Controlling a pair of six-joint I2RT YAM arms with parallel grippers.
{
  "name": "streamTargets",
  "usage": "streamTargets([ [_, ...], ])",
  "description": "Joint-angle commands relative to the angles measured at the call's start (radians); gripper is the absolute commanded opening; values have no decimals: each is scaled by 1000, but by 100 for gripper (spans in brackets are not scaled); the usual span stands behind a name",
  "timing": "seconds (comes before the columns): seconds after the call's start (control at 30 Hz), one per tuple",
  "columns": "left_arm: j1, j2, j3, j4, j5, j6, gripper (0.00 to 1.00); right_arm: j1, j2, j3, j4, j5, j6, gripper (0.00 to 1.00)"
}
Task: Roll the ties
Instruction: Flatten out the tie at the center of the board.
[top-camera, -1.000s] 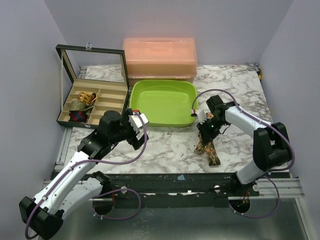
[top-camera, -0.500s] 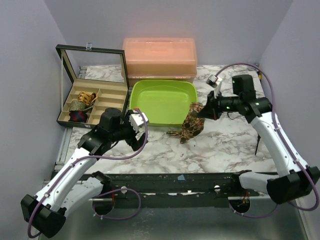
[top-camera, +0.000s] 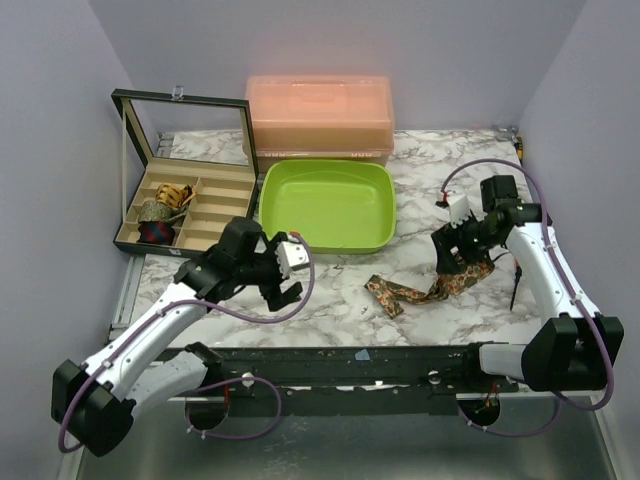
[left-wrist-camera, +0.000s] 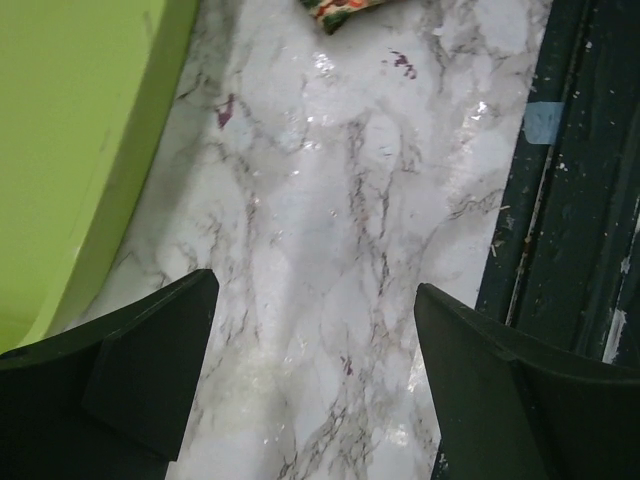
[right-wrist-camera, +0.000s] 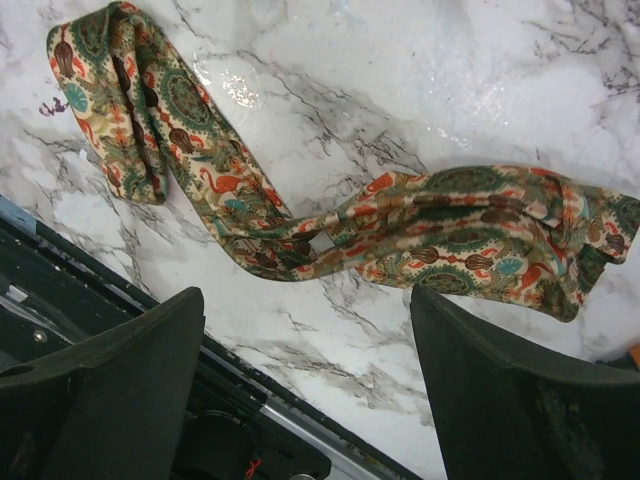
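One floral tie lies crumpled and unrolled on the marble table near the front edge, right of centre. It fills the upper part of the right wrist view. My right gripper is open and empty, hovering over the tie's right end, with the tie ahead of its fingers. My left gripper is open and empty above bare marble, well left of the tie. A corner of the tie shows at the top of the left wrist view.
A lime-green tray stands at centre back, its wall at the left of the left wrist view. A peach lidded box is behind it. An open compartment case at the left holds rolled ties. The dark table rail runs along the front.
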Motion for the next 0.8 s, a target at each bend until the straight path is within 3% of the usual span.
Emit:
streamTargets([
  [0.0, -174, 116, 20, 131, -10, 86, 85, -2, 19, 91, -15, -18, 2, 85],
  [0.17, -345, 368, 165, 225, -76, 144, 80, -23, 108, 141, -22, -23, 18, 80],
  [0.4, -491, 738, 523, 76, -62, 269, 67, -56, 179, 168, 2, 68, 17, 76],
  [0.6, -573, 915, 672, -35, -79, 406, 65, -182, 244, 192, -30, 97, -76, 78],
  [0.77, -599, 1036, 772, -61, -126, 424, 65, -282, 319, 241, -56, 114, -163, 81],
])
